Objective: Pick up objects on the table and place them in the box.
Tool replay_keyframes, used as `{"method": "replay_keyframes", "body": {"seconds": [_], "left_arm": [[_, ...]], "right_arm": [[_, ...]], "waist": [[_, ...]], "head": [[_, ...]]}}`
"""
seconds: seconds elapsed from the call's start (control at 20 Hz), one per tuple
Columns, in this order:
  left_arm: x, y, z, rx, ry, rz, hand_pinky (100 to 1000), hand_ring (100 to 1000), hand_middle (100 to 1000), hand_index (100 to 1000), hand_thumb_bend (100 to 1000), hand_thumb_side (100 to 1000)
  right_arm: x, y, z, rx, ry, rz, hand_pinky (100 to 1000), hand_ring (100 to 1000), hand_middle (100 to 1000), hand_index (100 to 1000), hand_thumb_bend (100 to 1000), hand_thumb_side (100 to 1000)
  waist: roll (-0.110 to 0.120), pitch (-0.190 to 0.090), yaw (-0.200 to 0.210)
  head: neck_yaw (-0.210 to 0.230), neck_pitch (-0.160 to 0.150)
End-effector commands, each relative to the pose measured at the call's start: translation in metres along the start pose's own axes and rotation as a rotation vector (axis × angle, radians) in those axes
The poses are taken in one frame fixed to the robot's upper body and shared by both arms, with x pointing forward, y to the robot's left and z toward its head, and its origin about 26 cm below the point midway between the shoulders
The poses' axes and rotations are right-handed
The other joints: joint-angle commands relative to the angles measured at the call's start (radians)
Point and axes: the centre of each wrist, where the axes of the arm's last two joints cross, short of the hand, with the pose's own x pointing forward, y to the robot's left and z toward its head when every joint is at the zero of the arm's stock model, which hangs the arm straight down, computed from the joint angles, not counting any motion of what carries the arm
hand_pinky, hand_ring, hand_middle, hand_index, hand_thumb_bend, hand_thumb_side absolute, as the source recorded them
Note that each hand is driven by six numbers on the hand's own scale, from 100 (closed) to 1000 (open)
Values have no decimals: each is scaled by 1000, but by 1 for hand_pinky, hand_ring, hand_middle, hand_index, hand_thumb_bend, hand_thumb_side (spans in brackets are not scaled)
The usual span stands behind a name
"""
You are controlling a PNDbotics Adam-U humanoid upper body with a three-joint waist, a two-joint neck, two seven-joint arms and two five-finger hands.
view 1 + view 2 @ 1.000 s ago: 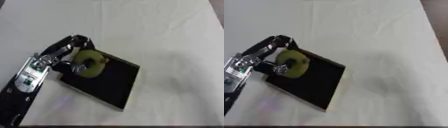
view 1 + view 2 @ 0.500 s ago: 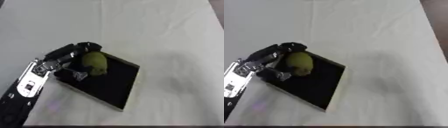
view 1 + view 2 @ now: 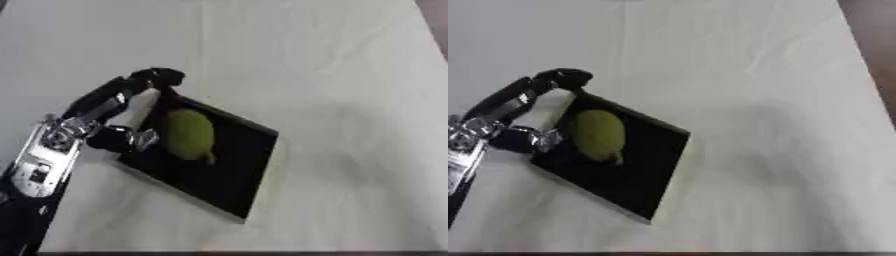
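White-clothed bench [image 3: 332,60]: green fruit [image 3: 190,134] lies inside black box [image 3: 241,175], left hand [image 3: 122,117] beside it at box's left edge, fingers spread, holding nothing; placement apparently done.

Both head eyes look steeply down, sharing the box [image 3: 229,172].

Left hand [image 3: 118,117] reaches in from lower left, fingers relaxed.
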Motion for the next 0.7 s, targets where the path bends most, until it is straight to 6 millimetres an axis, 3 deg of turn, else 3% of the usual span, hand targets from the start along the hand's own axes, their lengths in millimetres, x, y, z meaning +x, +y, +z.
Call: {"method": "replay_keyframes", "body": {"seconds": [0.05, 0.35, 0.7], "left_arm": [[17, 24, 5, 7, -123, -96, 878, 751, 897, 913, 100, 563], [33, 45, 31, 214, -105, -80, 848, 730, 872, 878, 100, 582], [43, 59, 92, 480, 46, -23, 832, 703, 851, 854, 100, 565]], "right_arm": [[5, -3, -6, 6, -31, 18, 732, 716, 557, 727, 100, 627], [5, -5, -6, -2, -36, 25, 731, 713, 557, 726, 100, 623], [7, -10, -12, 6, -90, 43, 728, 705, 560, 725, 100, 570]], "waist": [[-3, -23, 4], [-7, -27, 17], [-10, -17, 33]], "head": [[-6, -11], [-15, -23], [-12, -50]]}}
